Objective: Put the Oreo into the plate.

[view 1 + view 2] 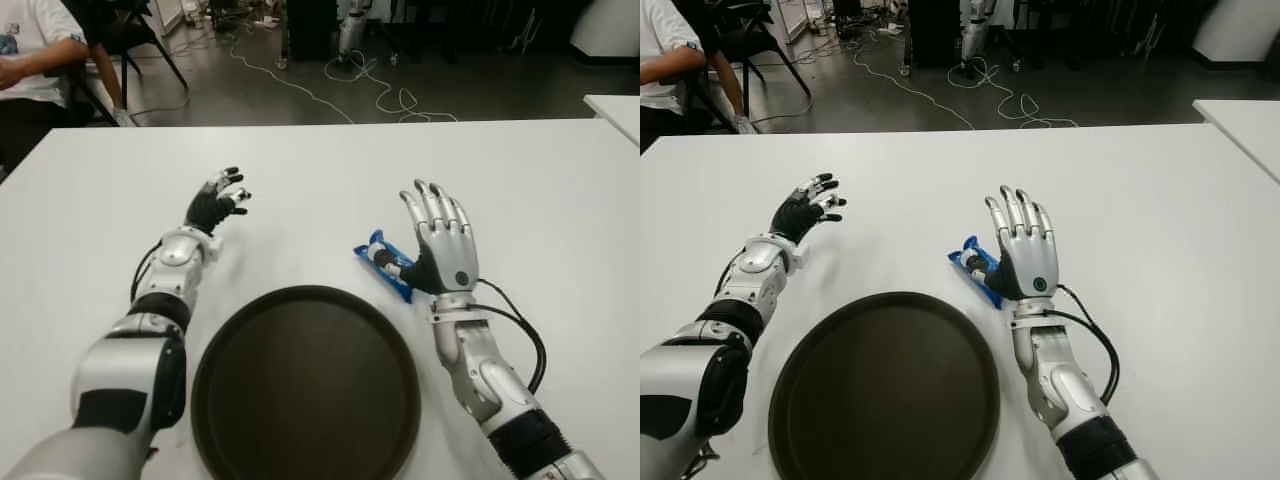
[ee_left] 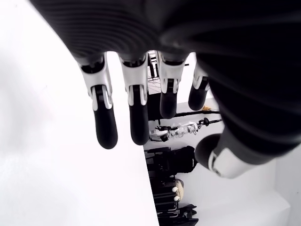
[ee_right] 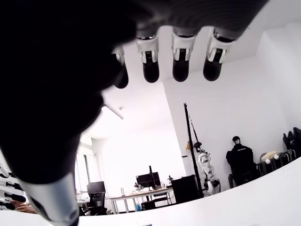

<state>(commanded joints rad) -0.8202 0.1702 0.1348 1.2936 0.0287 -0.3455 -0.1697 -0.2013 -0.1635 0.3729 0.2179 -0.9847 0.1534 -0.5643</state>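
The Oreo (image 1: 386, 263) is a small blue pack lying flat on the white table (image 1: 330, 165), just beyond the right rim of the dark round plate (image 1: 305, 390). My right hand (image 1: 438, 228) stands directly right of the pack, fingers straight and spread, thumb reaching over the pack's near end. In the right wrist view the fingers (image 3: 181, 66) are extended with nothing in them. My left hand (image 1: 220, 198) hovers beyond the plate's left side, its fingers (image 2: 106, 125) relaxed and holding nothing.
A person (image 1: 35, 50) sits at the table's far left corner. Cables (image 1: 385, 95) trail across the floor behind the table. A second white table's corner (image 1: 615, 105) shows at the right edge.
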